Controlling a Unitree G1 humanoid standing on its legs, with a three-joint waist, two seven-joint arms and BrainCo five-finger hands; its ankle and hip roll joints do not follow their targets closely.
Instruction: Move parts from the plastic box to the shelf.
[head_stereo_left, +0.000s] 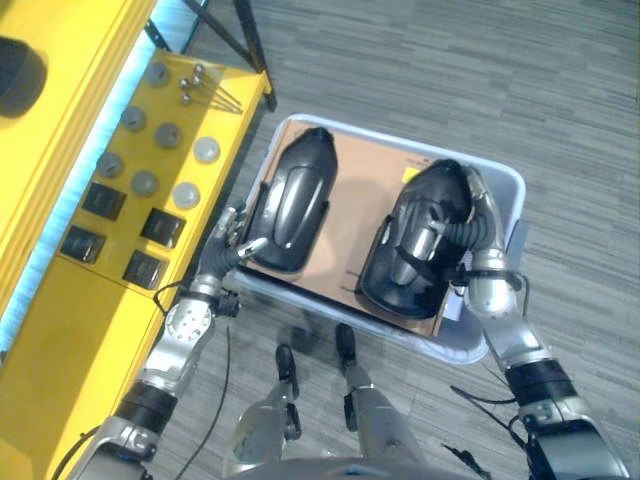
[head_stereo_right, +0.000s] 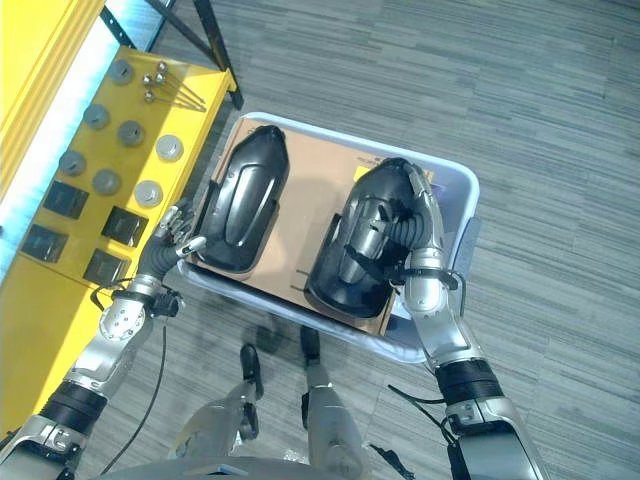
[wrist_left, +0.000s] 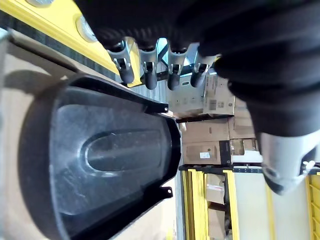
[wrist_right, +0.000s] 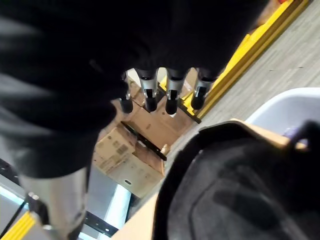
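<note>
Two black moulded parts lie on cardboard (head_stereo_left: 355, 200) inside a pale plastic box (head_stereo_left: 452, 346). My left hand (head_stereo_left: 233, 234) is at the outer edge of the left part (head_stereo_left: 295, 200), thumb resting by its rim. In the left wrist view its fingers (wrist_left: 150, 75) reach out straight past the rim of that part (wrist_left: 100, 160). My right hand (head_stereo_left: 472, 222) lies along the outer side of the right part (head_stereo_left: 420, 240). Its fingers (wrist_right: 170, 95) are straight too, above the part (wrist_right: 235, 190). Neither hand is curled round a part.
A yellow shelf (head_stereo_left: 60, 330) stands to the left of the box, carrying several round grey discs (head_stereo_left: 145, 183), black square pieces (head_stereo_left: 163, 227) and a few bolts (head_stereo_left: 190, 88). Black stand legs (head_stereo_left: 235, 40) rise behind it. Grey floor surrounds the box.
</note>
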